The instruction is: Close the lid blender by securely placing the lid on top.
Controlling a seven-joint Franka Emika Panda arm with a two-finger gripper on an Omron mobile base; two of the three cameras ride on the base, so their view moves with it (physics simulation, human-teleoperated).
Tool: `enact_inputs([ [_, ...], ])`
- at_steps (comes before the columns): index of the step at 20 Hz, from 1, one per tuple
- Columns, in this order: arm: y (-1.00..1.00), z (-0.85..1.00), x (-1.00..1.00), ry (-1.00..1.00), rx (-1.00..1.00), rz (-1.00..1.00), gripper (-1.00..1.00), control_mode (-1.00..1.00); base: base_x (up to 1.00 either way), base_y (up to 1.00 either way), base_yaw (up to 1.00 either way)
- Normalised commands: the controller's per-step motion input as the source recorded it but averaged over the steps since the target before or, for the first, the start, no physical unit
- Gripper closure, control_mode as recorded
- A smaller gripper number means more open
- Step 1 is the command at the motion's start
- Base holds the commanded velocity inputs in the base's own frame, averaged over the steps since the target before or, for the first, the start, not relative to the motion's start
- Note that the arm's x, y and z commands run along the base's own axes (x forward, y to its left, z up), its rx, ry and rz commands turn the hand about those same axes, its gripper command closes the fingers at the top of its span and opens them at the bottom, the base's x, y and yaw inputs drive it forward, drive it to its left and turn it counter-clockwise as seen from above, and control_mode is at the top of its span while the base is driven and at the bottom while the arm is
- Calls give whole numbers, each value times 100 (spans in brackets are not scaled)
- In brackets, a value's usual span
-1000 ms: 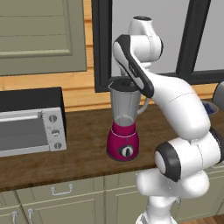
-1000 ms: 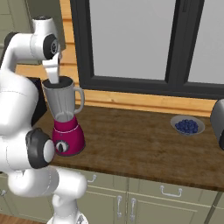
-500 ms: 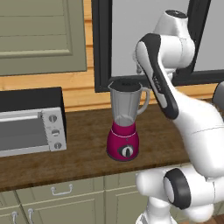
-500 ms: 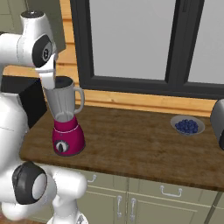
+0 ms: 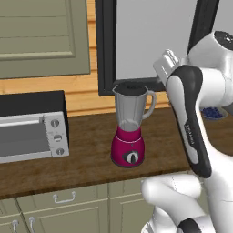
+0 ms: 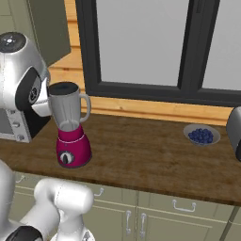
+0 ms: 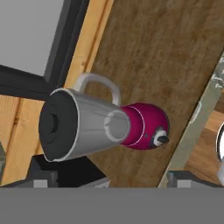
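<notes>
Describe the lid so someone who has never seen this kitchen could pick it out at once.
Start at the wooden counter under the big dark-framed window, then find the blender with the magenta base, right of the silver toaster oven. The lid is the low, dark round cap seated on the rim of its clear jar, the only dark disc sitting up there.

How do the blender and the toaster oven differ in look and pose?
The blender is tall and narrow, a clear grey jar on a magenta base; the toaster oven is low, wide and boxy, silver with a black top. The blender has one black dial at its front; the toaster oven has three small knobs stacked at its right side. The blender carries a dark lid on its rim and a side handle. Both stand upright on the wooden counter.
</notes>
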Motion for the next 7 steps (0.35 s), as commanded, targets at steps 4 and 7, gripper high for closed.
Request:
enact_inputs([
  [4,-8,0,-43,-31,0,10,-100,-100,0,0,0],
  [7,-4,-1,-27,-26,0,8,-100,-100,0,0,0],
])
